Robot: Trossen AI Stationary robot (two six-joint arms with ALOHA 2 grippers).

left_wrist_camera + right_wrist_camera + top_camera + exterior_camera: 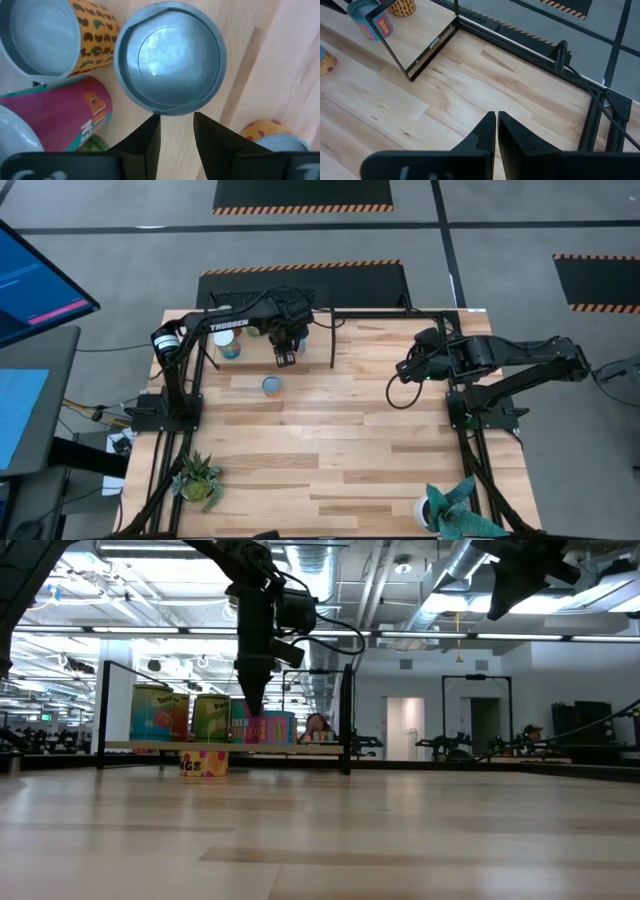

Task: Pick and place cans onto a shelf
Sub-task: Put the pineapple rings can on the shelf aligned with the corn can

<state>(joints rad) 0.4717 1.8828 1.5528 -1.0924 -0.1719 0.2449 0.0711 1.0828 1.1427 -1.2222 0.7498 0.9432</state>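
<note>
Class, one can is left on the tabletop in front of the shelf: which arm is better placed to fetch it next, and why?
Probably the left. The left gripper hangs over the shelf, near the loose can. The right gripper waits farther off, over bare table.

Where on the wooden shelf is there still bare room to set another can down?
The light wood shelf is bare at its end toward the right arm, up to the black frame post. The other end is crowded with cans, where the left gripper hovers.
</note>
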